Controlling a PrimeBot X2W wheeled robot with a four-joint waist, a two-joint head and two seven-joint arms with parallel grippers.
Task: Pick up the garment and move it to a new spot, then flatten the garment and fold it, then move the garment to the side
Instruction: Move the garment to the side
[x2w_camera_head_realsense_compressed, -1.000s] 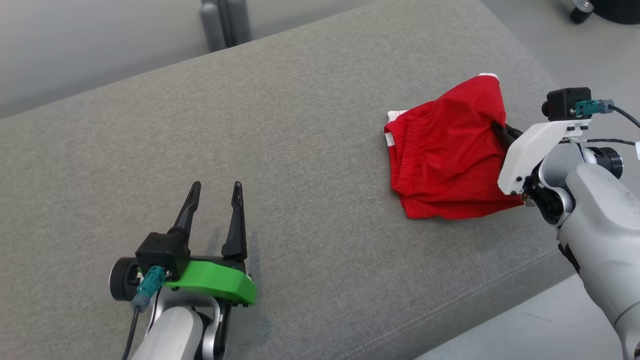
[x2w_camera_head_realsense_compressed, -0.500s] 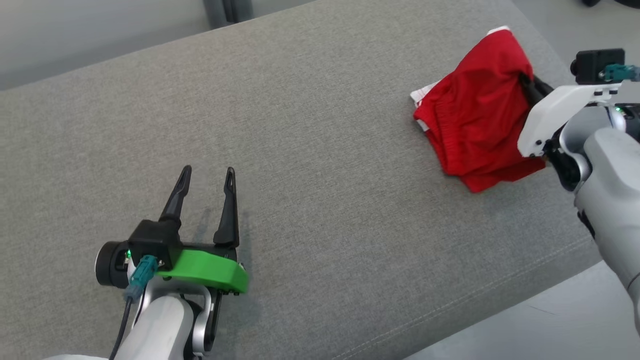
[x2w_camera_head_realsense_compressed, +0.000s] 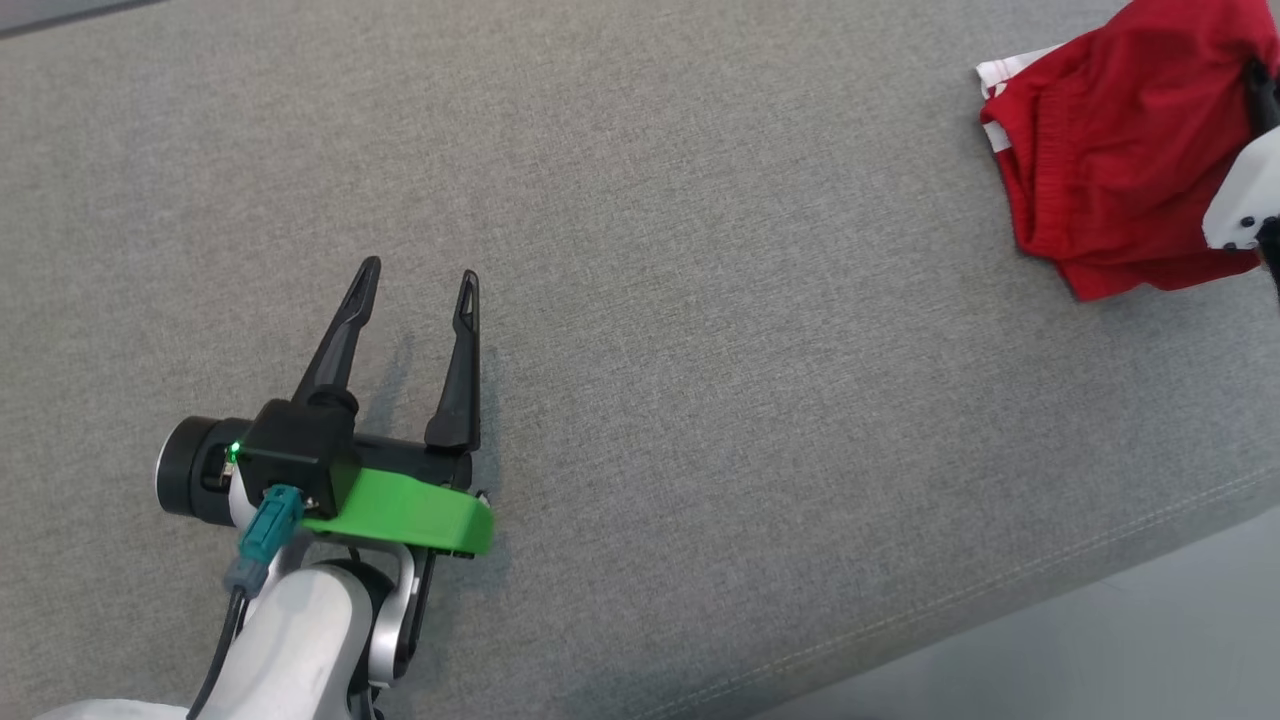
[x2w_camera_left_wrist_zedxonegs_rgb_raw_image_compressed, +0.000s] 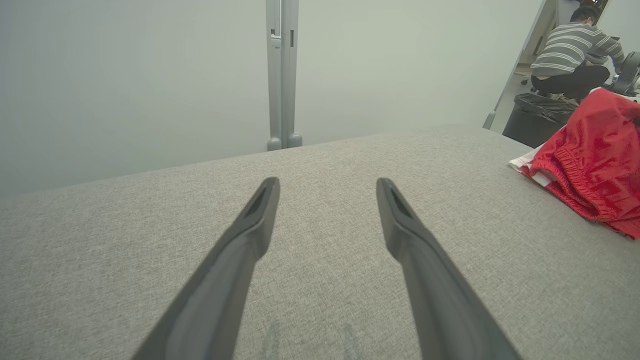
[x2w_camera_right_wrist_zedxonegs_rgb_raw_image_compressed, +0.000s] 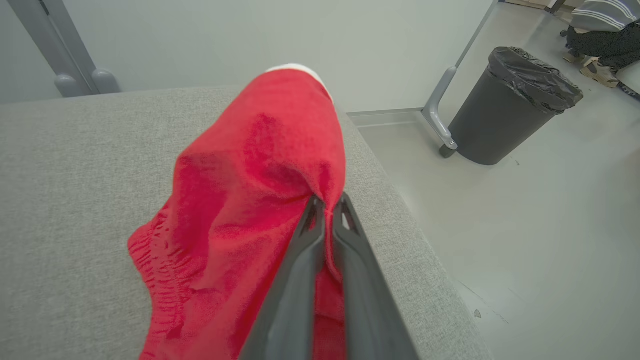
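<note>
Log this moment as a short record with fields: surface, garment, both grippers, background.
surface: grey fabric surface, wide and flat
garment: red garment with an elastic waistband, bunched, lying toward the robot's right near the surface's edge
right gripper: shut on a fold of the red garment, cloth tented up at the grip
left gripper: open, empty, low over bare fabric, well apart from the garment
background: black lined bin on the floor; person in a striped top, far off
</note>
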